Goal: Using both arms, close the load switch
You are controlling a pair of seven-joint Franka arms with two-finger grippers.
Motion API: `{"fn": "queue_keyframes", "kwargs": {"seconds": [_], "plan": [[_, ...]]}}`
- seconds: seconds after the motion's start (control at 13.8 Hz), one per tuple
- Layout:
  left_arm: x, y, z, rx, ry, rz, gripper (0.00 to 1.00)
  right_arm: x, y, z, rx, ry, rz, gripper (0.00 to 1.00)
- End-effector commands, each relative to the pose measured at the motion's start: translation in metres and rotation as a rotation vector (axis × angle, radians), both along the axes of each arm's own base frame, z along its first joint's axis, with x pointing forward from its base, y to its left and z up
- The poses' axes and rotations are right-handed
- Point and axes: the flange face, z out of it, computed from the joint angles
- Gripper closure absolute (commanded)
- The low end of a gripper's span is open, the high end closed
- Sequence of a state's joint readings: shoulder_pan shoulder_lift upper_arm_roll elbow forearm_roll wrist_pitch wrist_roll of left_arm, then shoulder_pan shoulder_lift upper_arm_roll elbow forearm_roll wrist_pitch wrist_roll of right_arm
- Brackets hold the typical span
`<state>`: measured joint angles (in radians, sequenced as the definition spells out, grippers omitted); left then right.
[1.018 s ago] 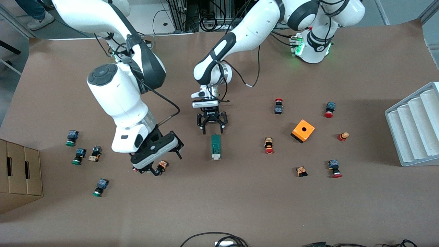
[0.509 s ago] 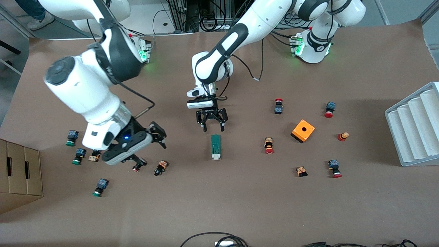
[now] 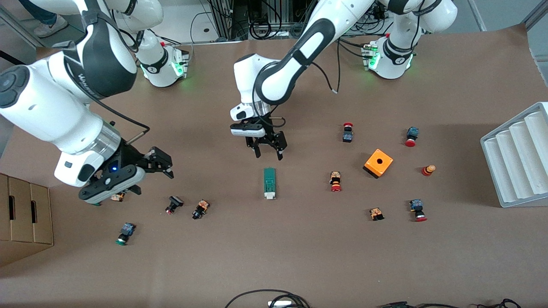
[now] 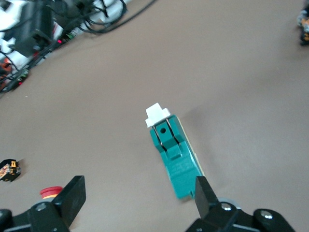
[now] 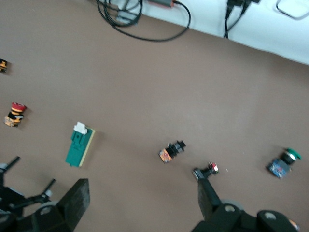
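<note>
The load switch (image 3: 269, 183), a narrow green block with a white piece at its camera-side end, lies flat mid-table. It also shows in the left wrist view (image 4: 173, 153) and the right wrist view (image 5: 79, 145). My left gripper (image 3: 268, 150) is open and empty, up in the air over bare table just on the base side of the switch. My right gripper (image 3: 150, 174) is open and empty, raised over the table toward the right arm's end, above a group of small push buttons.
Small push buttons lie scattered: a red-capped one (image 3: 173, 205) and an orange-black one (image 3: 200, 209) near my right gripper, more toward the left arm's end. An orange box with a hole (image 3: 378, 163), a grey ridged tray (image 3: 519, 155) and a cardboard box (image 3: 23, 217) stand nearby.
My right gripper has swung up and away from the switch toward the right arm's end, uncovering the red-capped button. My left gripper has lifted almost straight up.
</note>
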<state>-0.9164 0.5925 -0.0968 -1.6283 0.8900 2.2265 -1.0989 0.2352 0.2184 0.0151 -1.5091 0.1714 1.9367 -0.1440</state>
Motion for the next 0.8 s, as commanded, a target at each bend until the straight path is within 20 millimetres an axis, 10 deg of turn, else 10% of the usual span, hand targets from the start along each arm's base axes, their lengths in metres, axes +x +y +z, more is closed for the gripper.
{"fn": "queue_keyframes", "kwargs": {"seconds": [0.0,0.73], "plan": [[0.009,0.011,0.041,0.0,0.081,-0.05,0.0,-0.006,-0.027,0.004,0.005,0.047,-0.031,0.0],[0.112,0.126,0.184,-0.077,0.403,0.058,0.0,-0.014,-0.095,0.0,-0.199,0.164,-0.083,0.0]]}}
